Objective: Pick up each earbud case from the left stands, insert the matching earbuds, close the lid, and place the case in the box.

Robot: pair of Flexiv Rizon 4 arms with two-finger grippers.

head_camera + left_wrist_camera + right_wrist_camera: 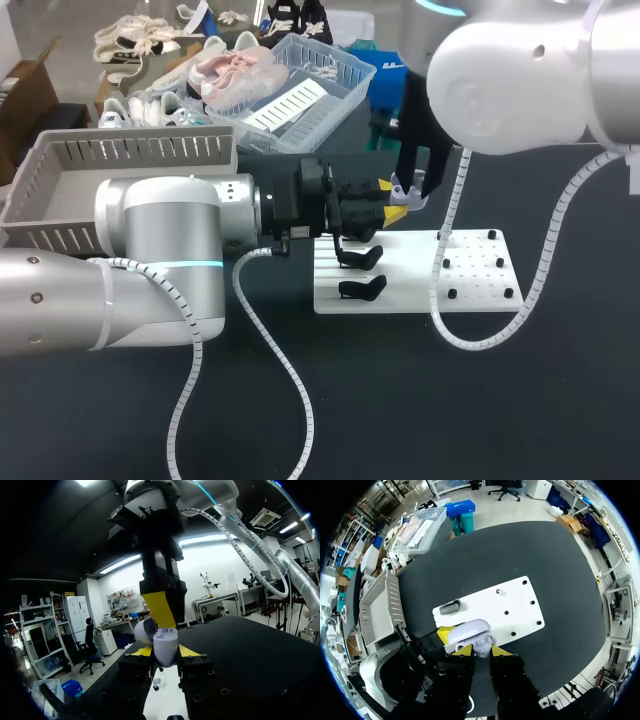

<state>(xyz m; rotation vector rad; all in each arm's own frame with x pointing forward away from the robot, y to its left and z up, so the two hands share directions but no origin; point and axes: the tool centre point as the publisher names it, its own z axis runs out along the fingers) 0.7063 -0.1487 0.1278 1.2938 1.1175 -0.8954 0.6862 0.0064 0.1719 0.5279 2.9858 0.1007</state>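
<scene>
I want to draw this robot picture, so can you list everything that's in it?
table: one, black, under everything
white board: one, white, middle of the table
stands: three, black, empty, on the board's left part
pegs: several, small, black, on the board's right part
box: one, grey, slatted, back left of the table
earbud case: one, pale white, lid looks open, held above the board
left arm: one, silver-white, comes in from the left
left fingers: two, yellow-tipped, shut on the case
right arm: one, white, from the right, its end at the case
</scene>
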